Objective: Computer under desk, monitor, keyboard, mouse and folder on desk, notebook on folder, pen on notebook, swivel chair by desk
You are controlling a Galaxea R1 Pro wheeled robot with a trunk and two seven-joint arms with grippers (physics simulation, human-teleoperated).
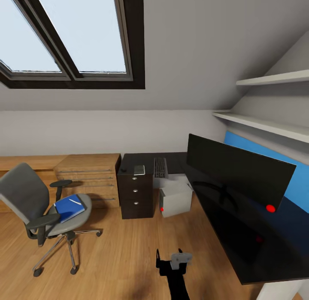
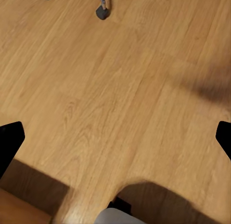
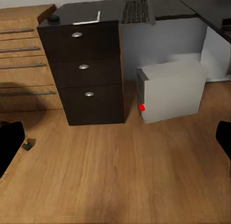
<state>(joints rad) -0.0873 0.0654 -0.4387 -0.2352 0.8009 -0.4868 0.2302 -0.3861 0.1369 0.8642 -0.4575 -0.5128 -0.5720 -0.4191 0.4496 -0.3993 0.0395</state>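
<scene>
Nearest the head camera, one tool (image 1: 175, 259) shows at the bottom edge over the wood floor (image 1: 120, 257); which arm it belongs to I cannot tell. In both wrist views the dark fingertips sit at opposite edges with nothing between them, so the left tool (image 2: 115, 137) and right tool (image 3: 115, 142) are spread wide and empty.

Further out, the swivel chair (image 1: 30, 201) stands well apart from the black surface (image 1: 223, 222), with the blue folder (image 1: 68, 207) on its seat and the white pen (image 1: 75, 201) lying on the folder.

The monitor (image 1: 238, 173) stands on the surface. The computer (image 1: 176, 199) sits on the floor beside the drawer unit (image 1: 136, 194).

Farthest, the keyboard (image 1: 160, 167), notebook (image 1: 139, 169) and mouse (image 1: 123, 169) lie on the surface's far end.

Judging from this, the folder, the stacking and the chair are all left to do.
</scene>
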